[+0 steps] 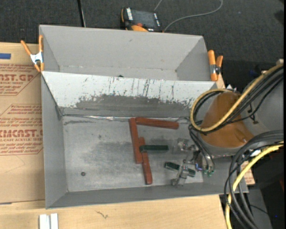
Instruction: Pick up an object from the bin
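Observation:
My gripper (pixel 188 165) is low in the bin's front right corner, under the orange wrist cover. A small dark green piece (pixel 171 166) lies on the floor right at its left side, touching or nearly touching it. A longer dark green bar (pixel 153 148) lies a little further left, across a reddish-brown stick (pixel 136 140) that runs front to back. A second reddish-brown stick (pixel 146 169) continues toward the front wall.
A third reddish-brown stick (pixel 158 123) lies crosswise near the back slope, meeting the long one at a corner. The bin's right wall and front wall stand close around the gripper. The left half of the floor is bare metal.

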Action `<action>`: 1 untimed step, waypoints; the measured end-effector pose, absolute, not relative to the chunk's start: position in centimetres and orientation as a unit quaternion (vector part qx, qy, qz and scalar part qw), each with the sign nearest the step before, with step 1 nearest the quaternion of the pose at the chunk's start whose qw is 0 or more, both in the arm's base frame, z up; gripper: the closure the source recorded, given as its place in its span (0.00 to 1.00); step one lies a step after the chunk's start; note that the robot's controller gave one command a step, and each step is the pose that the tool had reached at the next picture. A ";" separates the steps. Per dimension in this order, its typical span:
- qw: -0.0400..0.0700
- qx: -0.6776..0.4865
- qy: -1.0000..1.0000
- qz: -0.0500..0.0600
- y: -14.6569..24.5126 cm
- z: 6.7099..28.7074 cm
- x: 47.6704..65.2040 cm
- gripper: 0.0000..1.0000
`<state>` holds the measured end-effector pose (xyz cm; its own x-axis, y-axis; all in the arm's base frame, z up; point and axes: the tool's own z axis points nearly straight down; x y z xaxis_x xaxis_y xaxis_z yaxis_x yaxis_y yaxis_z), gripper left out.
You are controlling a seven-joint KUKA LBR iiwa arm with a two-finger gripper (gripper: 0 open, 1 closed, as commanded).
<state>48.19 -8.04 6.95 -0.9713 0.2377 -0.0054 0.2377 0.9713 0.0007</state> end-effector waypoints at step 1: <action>0.000 0.119 0.993 0.000 -8.0 6.9 48.0 1.00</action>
